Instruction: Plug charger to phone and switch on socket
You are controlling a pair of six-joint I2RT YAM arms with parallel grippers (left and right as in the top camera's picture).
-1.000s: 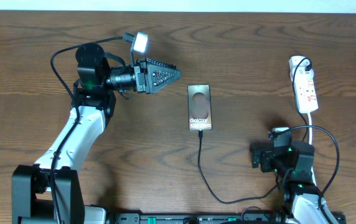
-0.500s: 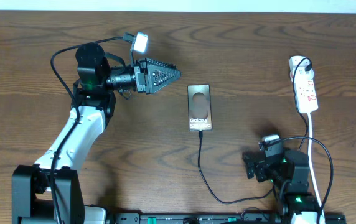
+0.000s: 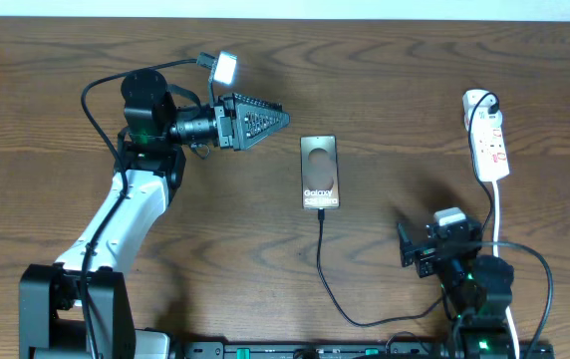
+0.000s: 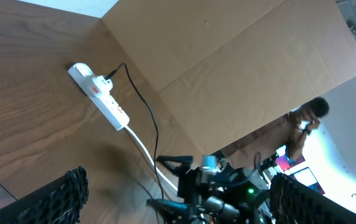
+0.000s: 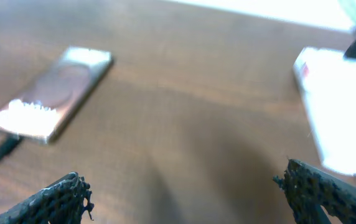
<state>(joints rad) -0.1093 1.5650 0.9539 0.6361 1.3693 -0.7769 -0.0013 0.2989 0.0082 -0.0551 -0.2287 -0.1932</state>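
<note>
The phone lies flat mid-table, "Galaxy" side up. The charger, a thin black cable, runs from the phone's near end in a curve to the right, toward my right arm; its plug tip sits against the phone's port. The socket, a white power strip with red-marked switches, lies at the far right. My left gripper hovers left of the phone, open and empty; its wrist view sees the socket. My right gripper is open and empty near the front right. Its wrist view shows the phone and socket, blurred.
A black plug sits in the strip's far end. The thicker white cord runs from the strip toward the front, past my right arm. A cardboard wall stands beyond the table's right side.
My right arm dipped toward the front-left half a second ago, then came back up and to the right. The left arm, phone, cable and strip have not moved.
</note>
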